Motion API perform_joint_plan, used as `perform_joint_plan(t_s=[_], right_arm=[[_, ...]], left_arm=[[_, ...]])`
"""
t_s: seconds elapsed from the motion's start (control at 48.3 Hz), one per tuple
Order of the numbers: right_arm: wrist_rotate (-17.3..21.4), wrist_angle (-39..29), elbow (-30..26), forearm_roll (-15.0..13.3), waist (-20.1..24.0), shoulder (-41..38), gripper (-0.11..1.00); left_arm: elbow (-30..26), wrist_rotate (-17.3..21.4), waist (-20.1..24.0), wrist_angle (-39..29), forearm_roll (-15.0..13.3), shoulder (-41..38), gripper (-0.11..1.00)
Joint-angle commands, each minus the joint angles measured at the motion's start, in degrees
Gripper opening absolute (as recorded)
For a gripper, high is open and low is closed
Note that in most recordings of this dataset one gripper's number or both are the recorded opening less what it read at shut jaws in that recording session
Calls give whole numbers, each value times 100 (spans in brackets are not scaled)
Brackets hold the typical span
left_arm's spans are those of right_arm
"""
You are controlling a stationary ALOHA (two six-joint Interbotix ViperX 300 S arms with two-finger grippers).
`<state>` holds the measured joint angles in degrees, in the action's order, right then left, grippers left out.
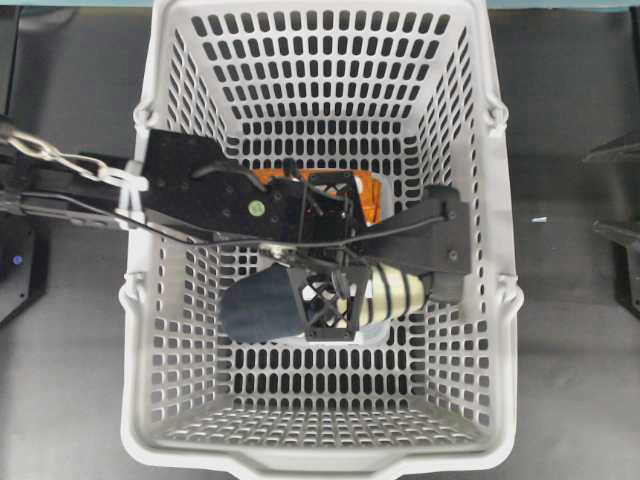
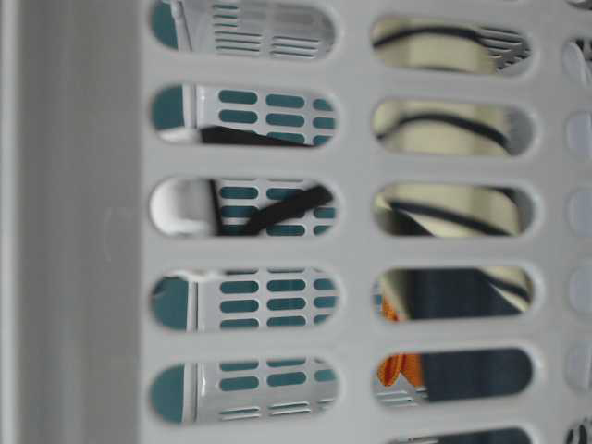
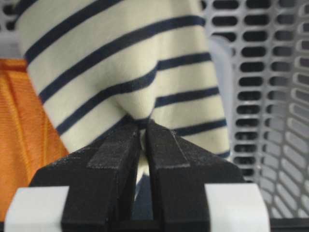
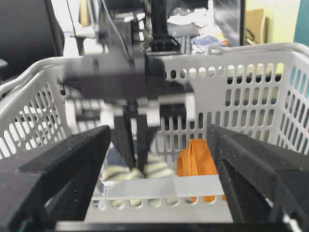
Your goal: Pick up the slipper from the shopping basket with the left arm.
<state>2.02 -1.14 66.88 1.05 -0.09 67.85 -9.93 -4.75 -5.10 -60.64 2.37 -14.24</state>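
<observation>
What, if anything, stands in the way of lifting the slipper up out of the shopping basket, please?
Nothing visible does. The left gripper is pinched on the slipper, and the shopping basket is open-topped above it.

A dark grey tabletop [image 1: 570, 330] lies under even, soft light, with a teal strip along its far edge. Beyond the far side, the right wrist view shows a cluttered desk [image 4: 203, 38], a yellow wall [image 4: 275, 21] and a dark panel at left.

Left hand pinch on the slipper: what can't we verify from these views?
- Slipper middle: overhead, left hand covers it.
- Grip depth: left wrist, fingers hide the pinched fold.
- Lift-off: table-level, shopping basket wall blocks; right wrist view blurred.
</observation>
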Motion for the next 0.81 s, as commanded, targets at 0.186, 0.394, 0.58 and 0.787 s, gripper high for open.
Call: perform_joint_plan(t_s=[0.186, 0.394, 0.58, 0.787], right_arm=[[9, 62, 18, 26, -35, -35, 78], [9, 62, 26, 26, -53, -26, 78], [9, 62, 26, 35, -44, -35, 78], [9, 62, 26, 35, -53, -26, 78]], left_arm=[[-1758, 598, -9, -1591, 26, 193, 4], [-2883, 949, -9, -2505, 26, -105, 4], [-3155, 958, -26, -2725, 26, -316, 4], [-3076, 967, -26, -2769, 26, -325, 4]])
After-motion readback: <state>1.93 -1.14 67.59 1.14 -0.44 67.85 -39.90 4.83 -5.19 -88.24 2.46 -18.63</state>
